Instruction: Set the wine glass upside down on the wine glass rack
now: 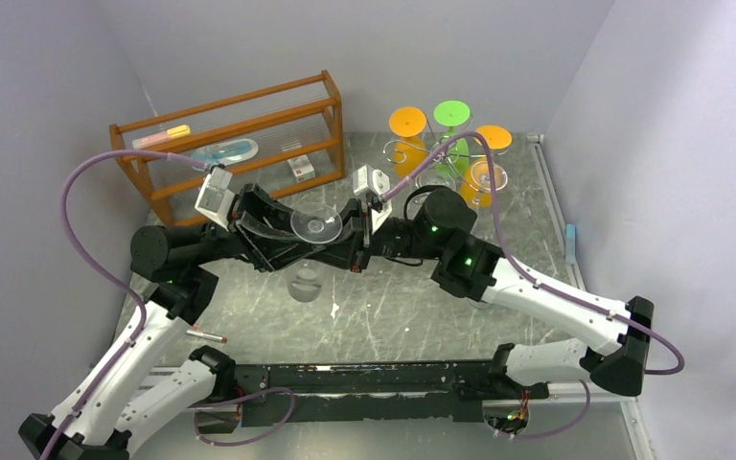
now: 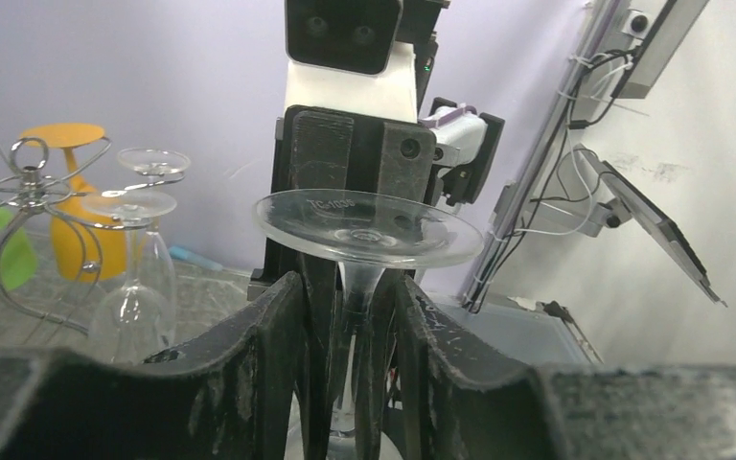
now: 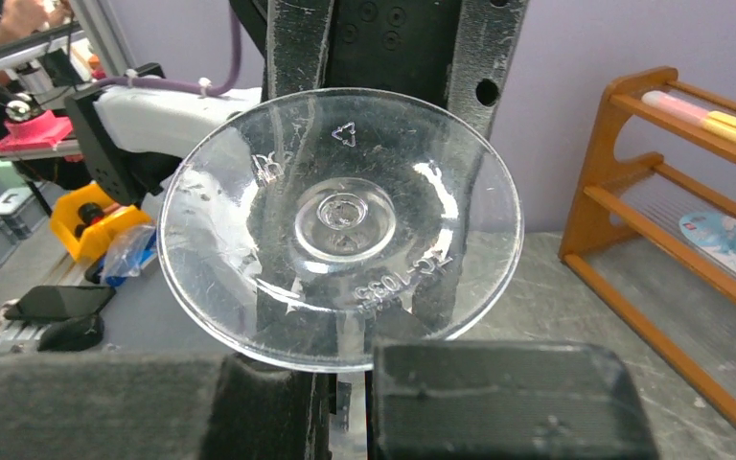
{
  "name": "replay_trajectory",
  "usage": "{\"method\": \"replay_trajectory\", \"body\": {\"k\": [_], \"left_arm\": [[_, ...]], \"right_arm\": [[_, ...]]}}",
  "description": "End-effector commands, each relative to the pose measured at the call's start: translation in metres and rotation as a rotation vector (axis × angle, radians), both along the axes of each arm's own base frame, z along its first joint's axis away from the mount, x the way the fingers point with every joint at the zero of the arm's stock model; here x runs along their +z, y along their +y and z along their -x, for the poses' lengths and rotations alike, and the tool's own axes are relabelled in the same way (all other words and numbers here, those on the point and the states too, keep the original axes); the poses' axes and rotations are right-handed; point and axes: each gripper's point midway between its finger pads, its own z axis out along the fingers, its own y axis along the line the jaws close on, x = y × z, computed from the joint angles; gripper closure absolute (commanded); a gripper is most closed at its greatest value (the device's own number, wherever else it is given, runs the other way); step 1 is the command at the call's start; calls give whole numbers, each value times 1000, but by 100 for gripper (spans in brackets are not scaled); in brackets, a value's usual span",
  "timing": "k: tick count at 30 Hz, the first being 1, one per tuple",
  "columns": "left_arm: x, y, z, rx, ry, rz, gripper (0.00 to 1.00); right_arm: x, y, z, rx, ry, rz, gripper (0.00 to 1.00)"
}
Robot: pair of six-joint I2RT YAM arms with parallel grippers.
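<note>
- Nearest you, at mid-table, the wine glass [image 1: 316,227] is already inverted, with its foot up and its bowl hanging below. The bowl clears the table [image 1: 393,316].
- Your right gripper [image 3: 345,383] is clamped on the stem just under the foot, so it carries the glass.
- Your left gripper [image 2: 350,307] faces it, one finger on each side of the same stem. A gap shows on both sides, so it grasps nothing yet. This looks like a hand-over not yet completed.
- Farther back on the right, the wine glass rack [image 1: 450,158] stands well apart from the held glass. Its arms already hold coloured glasses [image 1: 407,122] and clear glasses [image 1: 487,177].
- So you have the turning-over done. Left to do are the carry, sliding the foot onto a curled arm and letting go. Which arm is free is hard to tell.
- The wooden shelf [image 1: 240,134] at the far left plays no part.
</note>
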Motion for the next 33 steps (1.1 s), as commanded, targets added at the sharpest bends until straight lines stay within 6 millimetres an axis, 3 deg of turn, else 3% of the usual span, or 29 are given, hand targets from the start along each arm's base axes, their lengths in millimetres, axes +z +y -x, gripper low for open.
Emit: {"method": "replay_trajectory", "body": {"k": [1, 7, 12, 18, 26, 30, 33], "left_arm": [[2, 0, -17, 95, 0, -12, 61], [1, 4, -35, 203, 30, 7, 77], [5, 5, -25, 160, 3, 54, 58], [12, 8, -15, 135, -41, 84, 57], [20, 13, -8, 141, -68, 119, 43], [20, 13, -8, 134, -71, 125, 43], [18, 11, -12, 136, -58, 118, 51]], "right_arm": [[19, 4, -4, -15, -45, -34, 100], [8, 10, -9, -20, -56, -10, 100], [3, 10, -6, -3, -53, -4, 100], [2, 9, -6, -4, -52, -5, 100], [5, 7, -4, 1, -51, -18, 100], [6, 6, -3, 3, -46, -26, 100], [6, 7, -1, 15, -43, -26, 100]]}}
